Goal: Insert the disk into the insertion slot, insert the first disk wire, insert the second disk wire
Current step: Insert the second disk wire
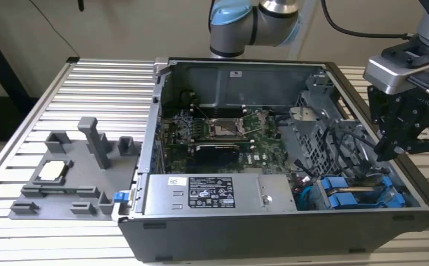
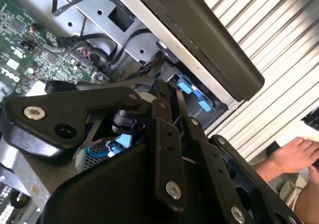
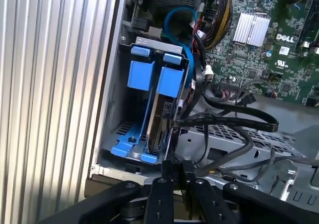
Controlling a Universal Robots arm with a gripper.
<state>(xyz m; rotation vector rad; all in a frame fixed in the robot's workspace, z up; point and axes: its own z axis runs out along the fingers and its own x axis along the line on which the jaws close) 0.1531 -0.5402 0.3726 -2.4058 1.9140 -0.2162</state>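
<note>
Hovering at the exterior view's right edge of the open case (image 1: 273,238), the gripper (image 1: 400,145) hangs just above the case wall, near the corner where the drive bays sit. We see its two fingers (image 3: 173,170) pressed close together in the first wrist view, most likely with something between them.

The disk (image 3: 160,115), in its blue carrier, already stands seated in the slot (image 3: 112,149), its blue tab (image 3: 172,82) beside that of a second carrier (image 3: 140,74) in the neighbouring bay. In the exterior view the blue carriers (image 1: 356,194) show in the case's near corner, next to the power supply (image 1: 218,194).

Black cables (image 3: 234,117) loop across the metal cage just beside the disk's end; we cannot tell whether either is plugged into it. A blue cable (image 3: 174,15) arcs above the bay.

A grey fixture (image 1: 74,172) sits on the slatted table (image 1: 96,88), right beside the case. A person's hand (image 2: 294,157) rests beyond the case in the second wrist view.
</note>
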